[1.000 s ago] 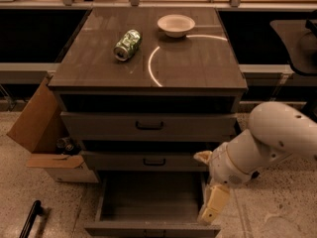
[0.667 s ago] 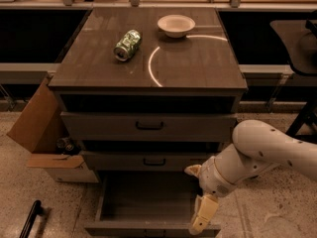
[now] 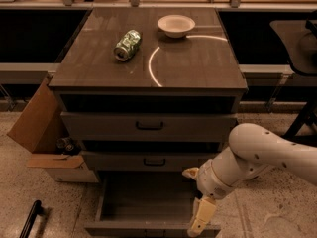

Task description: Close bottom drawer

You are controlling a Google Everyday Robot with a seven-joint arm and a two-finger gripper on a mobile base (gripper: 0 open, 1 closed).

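The bottom drawer (image 3: 143, 200) of the grey-brown cabinet (image 3: 148, 63) is pulled out far toward me. Its plain grey box interior is bare, and its front panel (image 3: 133, 229) lies at the picture's lower edge with the handle hidden. My gripper (image 3: 197, 198) hangs at the end of the white arm (image 3: 262, 155), over the drawer's right front corner. One cream finger (image 3: 201, 217) points down at the drawer front's right end. The other (image 3: 190, 172) sits higher, near the middle drawer. The fingers stand apart and hold nothing.
The middle drawer (image 3: 153, 161) and top drawer (image 3: 148, 125) are nearly shut. A crushed green can (image 3: 128, 44) and a white bowl (image 3: 176, 25) lie on the cabinet top. An open cardboard box (image 3: 42, 133) stands at the left. A dark bar (image 3: 30, 219) lies on the floor.
The arm has swung left and down. The gripper moved from beside the drawer's right side to its right front corner. The drawer has not visibly moved.
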